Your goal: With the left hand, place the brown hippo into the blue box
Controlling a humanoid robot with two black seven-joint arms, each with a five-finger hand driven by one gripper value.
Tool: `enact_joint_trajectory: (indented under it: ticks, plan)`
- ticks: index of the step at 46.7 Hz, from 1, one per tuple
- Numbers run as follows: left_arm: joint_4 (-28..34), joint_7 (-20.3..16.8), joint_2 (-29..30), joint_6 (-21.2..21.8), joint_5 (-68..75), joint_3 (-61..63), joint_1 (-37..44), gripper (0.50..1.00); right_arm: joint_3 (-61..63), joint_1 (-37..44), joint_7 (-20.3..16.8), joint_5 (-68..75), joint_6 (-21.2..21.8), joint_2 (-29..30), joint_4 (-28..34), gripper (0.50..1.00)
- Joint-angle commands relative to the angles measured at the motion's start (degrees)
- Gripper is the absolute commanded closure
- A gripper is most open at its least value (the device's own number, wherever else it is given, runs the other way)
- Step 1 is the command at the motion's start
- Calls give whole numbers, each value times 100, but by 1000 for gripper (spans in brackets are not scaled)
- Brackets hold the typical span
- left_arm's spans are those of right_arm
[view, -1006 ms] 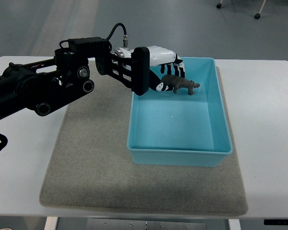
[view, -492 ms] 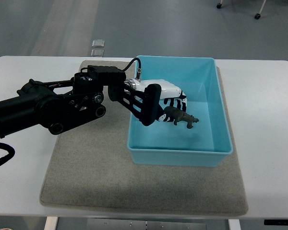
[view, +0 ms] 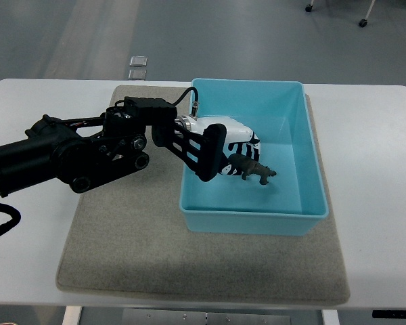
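The black jointed left arm [view: 74, 152] runs off the picture's left edge, its shoulder unseen. The white-and-black striped left hand [view: 235, 152] hides part of the light blue plastic box's [view: 304, 135] near-left wall; the small brown hippo figure's [view: 252, 170] rear is covered by the hand.

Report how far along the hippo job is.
Done: the left hand has brought the brown hippo inside the blue box's outline. In hand: the hippo sits low in the box, fingers opening at its rear. Left: finish releasing it and pull the arm clear. Whether it touches the floor is unclear.
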Motion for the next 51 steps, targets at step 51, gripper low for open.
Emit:
enact_joint_trajectory:
  ticks: [51]
  plan:
    - [843, -80, 368, 1755, -4482, -2698, 893, 506, 0, 0, 0, 0, 0, 0, 0, 564]
